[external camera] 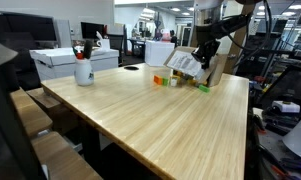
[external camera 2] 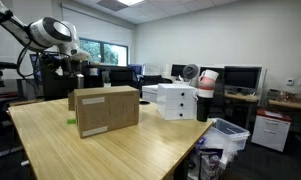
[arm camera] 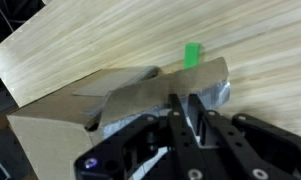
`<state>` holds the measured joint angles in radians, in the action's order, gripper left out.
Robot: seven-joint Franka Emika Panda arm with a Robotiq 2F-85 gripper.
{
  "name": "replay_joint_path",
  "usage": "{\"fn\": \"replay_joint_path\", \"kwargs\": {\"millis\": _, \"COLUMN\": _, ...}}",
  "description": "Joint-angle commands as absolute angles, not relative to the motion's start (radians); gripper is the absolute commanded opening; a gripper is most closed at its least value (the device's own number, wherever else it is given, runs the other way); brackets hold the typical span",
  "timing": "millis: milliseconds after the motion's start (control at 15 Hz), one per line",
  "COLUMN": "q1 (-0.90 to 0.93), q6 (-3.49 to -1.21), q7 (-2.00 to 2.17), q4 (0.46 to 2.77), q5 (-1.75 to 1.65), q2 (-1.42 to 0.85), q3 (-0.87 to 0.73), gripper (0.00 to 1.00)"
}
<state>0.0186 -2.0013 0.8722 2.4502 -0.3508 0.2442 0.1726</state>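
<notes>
**Operator:** In an exterior view, where is the cardboard box (external camera: 220, 68) sitting?

**Technician:** It is sitting at the far end of the wooden table (external camera: 140, 120), directly under the gripper (external camera: 201, 57). A pale flap (external camera: 184, 63) is hanging open toward the camera. Small coloured blocks (external camera: 162, 80) are lying near it, and a green block (external camera: 203, 87) is lying at its foot. Nearer the camera, a white cup (external camera: 83, 72) is holding dark pens (external camera: 80, 50).

**Operator:** What is an exterior view showing of the box's closed side?

**Technician:** The long axis is running left to right across the picture, with a broad closed face toward the camera. The flap is mostly hidden here. The robot arm (external camera 2: 52, 32) is reaching down behind the box. A clear bin (external camera 2: 228, 133) beside the table is holding something white.

**Operator:** And the wrist view?

**Technician:** The long axis is running diagonally, lower left to upper right. The flap's outer face is showing a shiny, pale label; no contents can be made out. The fingers (arm camera: 178, 118) are standing drawn together over the flap's edge, with only a thin slit between them. Whether they are pinching it cannot be told.
</notes>
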Motion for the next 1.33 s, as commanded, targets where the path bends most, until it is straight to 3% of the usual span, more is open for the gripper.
{"fn": "replay_joint_path", "kwargs": {"millis": 0, "q1": 0.035, "q6": -1.990, "q7": 0.851, "q4": 2.446, "q5": -0.348, "q2": 0.307, "q3": 0.172, "gripper": 0.44}}
{"fn": "replay_joint_path", "kwargs": {"millis": 533, "q1": -0.002, "q6": -2.040, "q7": 0.884, "q4": 2.403, "q5": -0.393, "q2": 0.378, "q3": 0.166, "gripper": 0.92}}
{"fn": "replay_joint_path", "kwargs": {"millis": 667, "q1": -0.017, "q6": -2.058, "q7": 0.886, "q4": 2.397, "q5": -0.410, "q2": 0.375, "q3": 0.161, "gripper": 0.99}}
{"fn": "replay_joint_path", "kwargs": {"millis": 1200, "q1": -0.087, "q6": -2.126, "q7": 0.908, "q4": 2.359, "q5": -0.487, "q2": 0.301, "q3": 0.143, "gripper": 1.00}}
{"fn": "replay_joint_path", "kwargs": {"millis": 1267, "q1": -0.091, "q6": -2.123, "q7": 0.909, "q4": 2.352, "q5": -0.492, "q2": 0.291, "q3": 0.139, "gripper": 0.80}}
